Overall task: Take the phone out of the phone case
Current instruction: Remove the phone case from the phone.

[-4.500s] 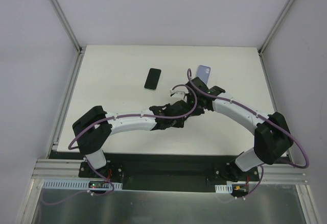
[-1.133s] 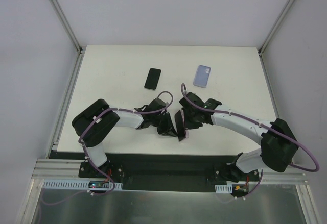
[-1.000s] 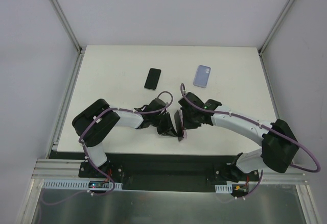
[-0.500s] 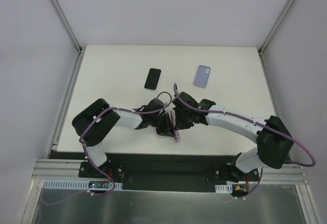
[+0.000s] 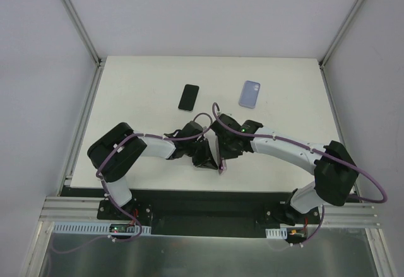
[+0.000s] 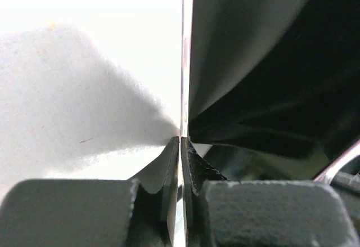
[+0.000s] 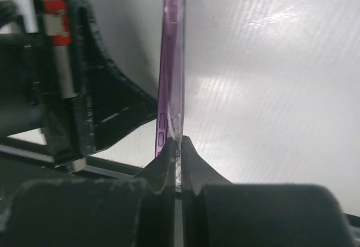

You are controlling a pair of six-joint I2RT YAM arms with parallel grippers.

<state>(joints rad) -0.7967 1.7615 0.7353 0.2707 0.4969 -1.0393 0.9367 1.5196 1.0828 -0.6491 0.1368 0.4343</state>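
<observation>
A purple phone (image 7: 170, 61) in a clear phone case (image 7: 180, 89) stands on edge just above the table, between the two arms (image 5: 221, 165). My right gripper (image 7: 180, 143) is shut on the clear case's wall, with the purple edge and its side buttons just left of the jaws. My left gripper (image 6: 180, 140) is shut on a thin clear edge of the case (image 6: 183, 61), and a dark surface (image 6: 264, 61) fills the view to its right. From above, both grippers meet at the near middle of the table, left (image 5: 208, 156) and right (image 5: 225, 151).
A black phone (image 5: 189, 97) lies flat on the white table (image 5: 139, 100) behind the grippers. A lavender phone-shaped item (image 5: 250, 93) lies to its right. The left arm's black body (image 7: 67, 89) stands close on the left in the right wrist view.
Over the last second the right gripper has moved left, with the cased phone already against the left gripper. Both jaws have stayed shut. The black phone and the lavender item have not moved.
</observation>
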